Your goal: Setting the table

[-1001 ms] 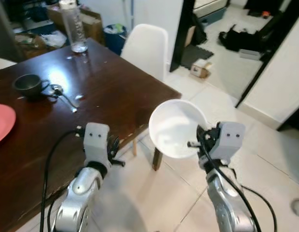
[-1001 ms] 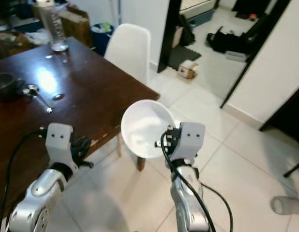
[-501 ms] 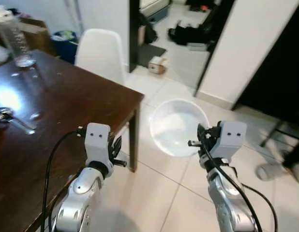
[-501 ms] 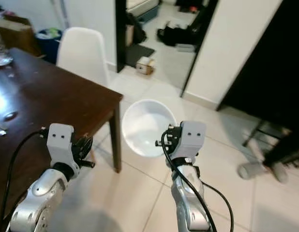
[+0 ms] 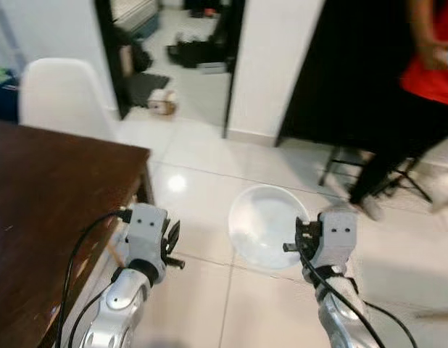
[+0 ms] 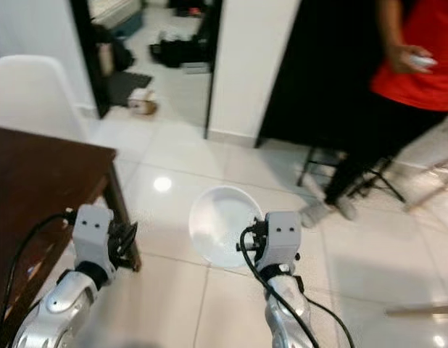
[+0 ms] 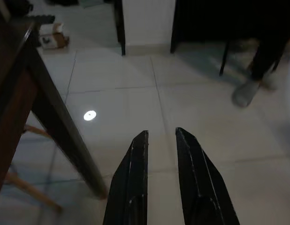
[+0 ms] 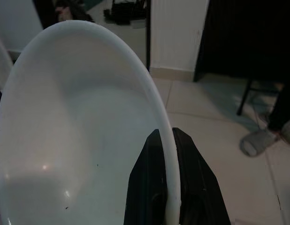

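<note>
A white bowl (image 5: pixel 266 225) hangs over the tiled floor in front of me, its hollow tilted toward my head. My right gripper (image 8: pixel 166 140) is shut on the bowl's rim (image 8: pixel 154 98), one finger on each side of the edge. My left gripper (image 7: pixel 160 136) is held out beside the table's corner (image 5: pixel 137 156); its two fingers (image 7: pixel 135 159) stand slightly apart with nothing between them. The dark brown wooden table (image 5: pixel 43 188) lies to my left.
A white chair (image 5: pixel 61 98) stands behind the table. A person in a red top and dark trousers (image 6: pixel 398 109) stands at the right, by dark chair legs (image 6: pixel 354 181). An open doorway (image 5: pixel 173 43) with clutter on its floor is ahead. Glossy white tiles spread in front.
The whole view has swung to the right: the table has slid off to the left and a person has come into sight. The bowl stays in my right gripper.
</note>
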Tool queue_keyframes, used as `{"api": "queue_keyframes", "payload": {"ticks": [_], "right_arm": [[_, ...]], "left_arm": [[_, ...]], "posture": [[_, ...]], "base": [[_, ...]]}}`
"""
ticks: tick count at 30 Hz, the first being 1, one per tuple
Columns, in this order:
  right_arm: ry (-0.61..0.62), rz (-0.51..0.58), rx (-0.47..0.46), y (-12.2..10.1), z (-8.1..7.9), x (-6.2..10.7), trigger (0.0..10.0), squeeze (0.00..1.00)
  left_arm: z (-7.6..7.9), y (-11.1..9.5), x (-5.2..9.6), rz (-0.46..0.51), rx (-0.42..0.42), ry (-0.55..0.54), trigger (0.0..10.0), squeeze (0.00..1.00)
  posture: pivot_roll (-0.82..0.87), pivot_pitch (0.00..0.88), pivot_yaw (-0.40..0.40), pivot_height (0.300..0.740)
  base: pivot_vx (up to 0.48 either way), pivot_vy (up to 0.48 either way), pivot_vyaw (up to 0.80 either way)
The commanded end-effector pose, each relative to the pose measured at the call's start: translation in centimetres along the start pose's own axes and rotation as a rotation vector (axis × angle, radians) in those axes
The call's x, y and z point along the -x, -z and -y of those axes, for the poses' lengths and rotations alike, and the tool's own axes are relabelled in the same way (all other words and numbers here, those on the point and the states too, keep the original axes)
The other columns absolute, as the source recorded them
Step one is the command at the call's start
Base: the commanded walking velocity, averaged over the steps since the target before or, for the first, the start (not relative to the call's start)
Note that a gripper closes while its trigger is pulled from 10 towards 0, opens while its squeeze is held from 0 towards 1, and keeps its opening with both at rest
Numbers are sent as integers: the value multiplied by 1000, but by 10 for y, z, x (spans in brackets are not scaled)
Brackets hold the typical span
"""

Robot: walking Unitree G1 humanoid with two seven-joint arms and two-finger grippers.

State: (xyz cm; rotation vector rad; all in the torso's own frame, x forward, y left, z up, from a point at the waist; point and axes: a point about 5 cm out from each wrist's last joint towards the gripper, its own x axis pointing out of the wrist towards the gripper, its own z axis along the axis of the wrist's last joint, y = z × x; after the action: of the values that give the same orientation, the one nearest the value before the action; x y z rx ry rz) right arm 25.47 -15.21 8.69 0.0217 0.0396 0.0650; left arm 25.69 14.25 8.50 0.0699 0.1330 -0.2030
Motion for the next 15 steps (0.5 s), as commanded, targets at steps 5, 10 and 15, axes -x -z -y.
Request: {"api": "queue_keyframes", "payload": {"ticks": [5, 10, 15], "right_arm": [[-12, -4, 19, 9, 0, 3, 10000, 0], [-19, 14, 36, 9, 0, 3, 10000, 0], [-26, 20, 38, 9, -2, 3, 10000, 0]], "left_arm": [[-1, 7, 1, 49, -76, -36, 10000, 0], [-1, 4, -1, 88, -102, -54, 10000, 0], [1, 5, -2, 92, -88, -46, 10000, 0]], "posture": [[-117, 4, 45, 740], [-117, 4, 45, 740], [-118, 0, 45, 740]], "base": [[0, 0, -800], [0, 0, -800], [0, 0, -800]]}}
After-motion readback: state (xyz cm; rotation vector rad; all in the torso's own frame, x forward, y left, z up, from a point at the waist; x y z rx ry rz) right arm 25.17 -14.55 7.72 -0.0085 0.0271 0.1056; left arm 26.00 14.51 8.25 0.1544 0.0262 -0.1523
